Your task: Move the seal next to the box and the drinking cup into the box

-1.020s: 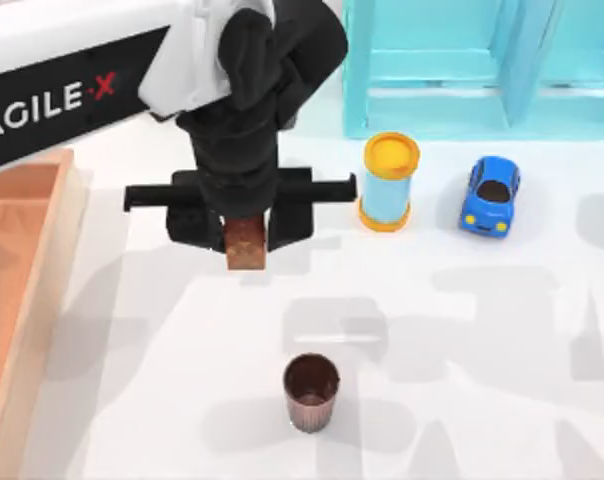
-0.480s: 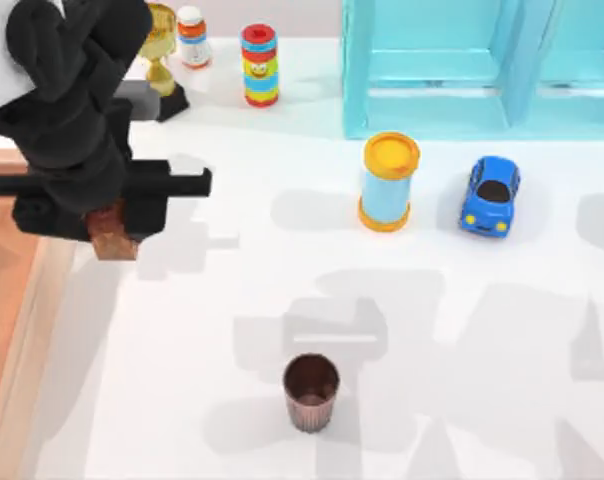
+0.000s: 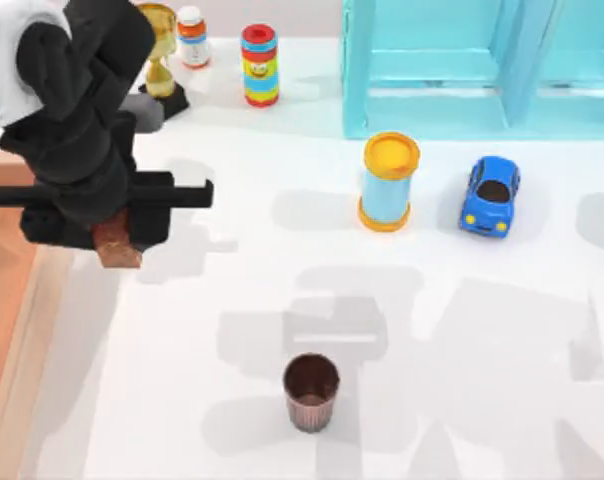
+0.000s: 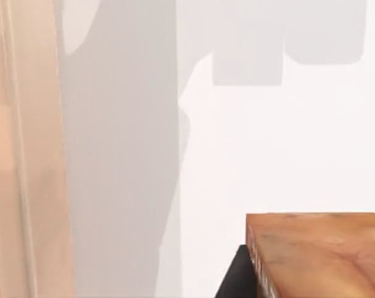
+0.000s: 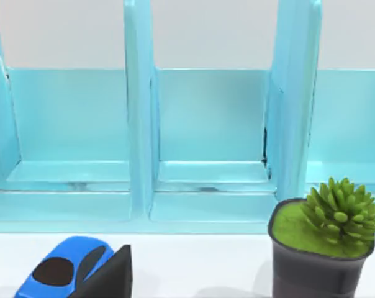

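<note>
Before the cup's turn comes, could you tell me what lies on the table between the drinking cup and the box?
In the top view, the stretch from the drinking cup to the box is bare white table, crossed by grey shadows.

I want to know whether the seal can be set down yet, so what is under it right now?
Under the seal, held in the left end effector, the left wrist view shows bare white table beside the box rim. The patch directly beneath the seal is covered by it.
</note>
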